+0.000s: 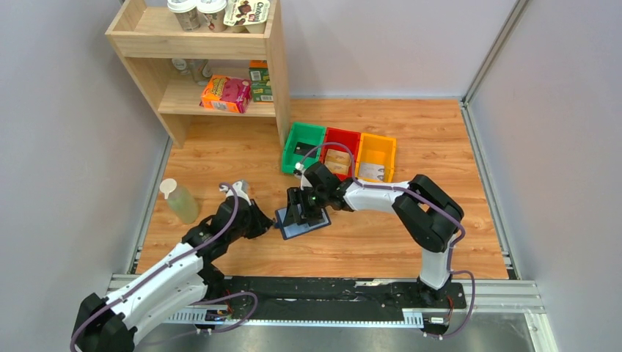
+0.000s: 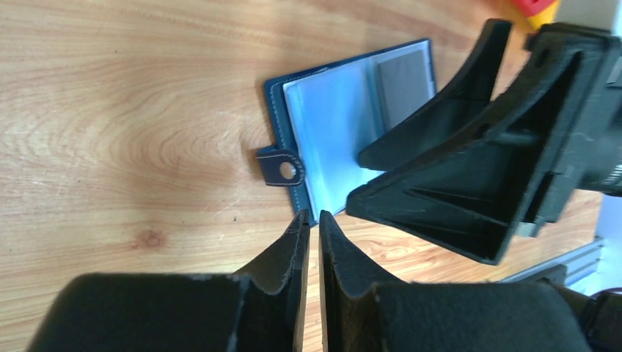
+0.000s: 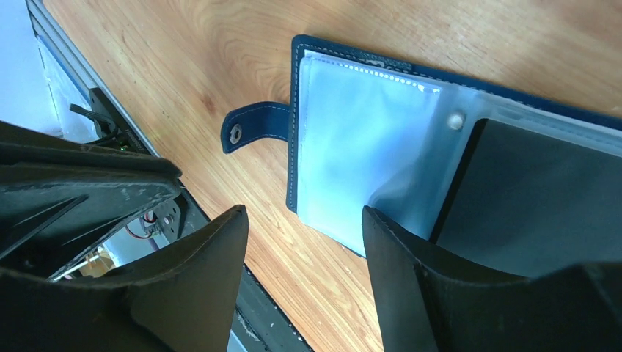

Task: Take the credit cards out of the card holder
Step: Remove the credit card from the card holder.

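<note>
The card holder [image 1: 304,224] lies open on the wooden table, navy blue with clear blue-grey pockets and a snap strap [image 3: 253,126] on its left edge. It also shows in the left wrist view [image 2: 330,125] and the right wrist view [image 3: 367,147]. A dark card [image 3: 535,198] sits inside a pocket, also seen in the left wrist view [image 2: 405,73]. My right gripper [image 3: 302,216] is open just above the holder [image 1: 299,209], one finger [image 3: 411,279] over the pocket page. My left gripper [image 2: 312,218] is shut and empty, its tips at the holder's near-left corner [image 1: 270,224].
Green [image 1: 302,147], red [image 1: 341,152] and yellow [image 1: 376,156] bins stand in a row behind the holder; a pale flat thing lies in the yellow one. A wooden shelf [image 1: 213,59] with boxes stands at the back left. A bottle [image 1: 180,202] stands left of my left arm.
</note>
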`<state>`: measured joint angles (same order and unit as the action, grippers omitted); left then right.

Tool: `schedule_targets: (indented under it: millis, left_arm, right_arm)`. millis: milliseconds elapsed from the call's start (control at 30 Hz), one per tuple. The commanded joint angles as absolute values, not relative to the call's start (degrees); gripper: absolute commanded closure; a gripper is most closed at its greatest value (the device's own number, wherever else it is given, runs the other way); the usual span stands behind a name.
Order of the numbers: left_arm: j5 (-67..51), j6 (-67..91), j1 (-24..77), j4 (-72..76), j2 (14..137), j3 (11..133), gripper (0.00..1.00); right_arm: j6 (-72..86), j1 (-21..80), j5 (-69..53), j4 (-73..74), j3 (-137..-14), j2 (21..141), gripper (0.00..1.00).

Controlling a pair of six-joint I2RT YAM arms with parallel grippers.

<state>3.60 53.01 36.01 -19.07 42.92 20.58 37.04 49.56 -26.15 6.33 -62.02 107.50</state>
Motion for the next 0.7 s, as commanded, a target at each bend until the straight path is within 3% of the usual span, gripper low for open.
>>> schedule_targets:
  millis: [0,200,667]
  left_arm:
    - [5.19,54.58,36.21,-19.25,38.59,21.0,0.83]
    - [1.24,54.58,36.21,-16.35,41.12,24.34,0.81]
    - [-7.38,59.15,36.21,7.01,63.88,26.45,0.57]
  right_arm:
    - [36.04,49.75,-26.46,7.2,-65.3,107.14,0.36]
    - [33.23,49.13,-23.04,10.72,-66.88,101.96,0.36]
    - [28.92,37.8,-20.48,13.62,-60.38,96.42,0.51]
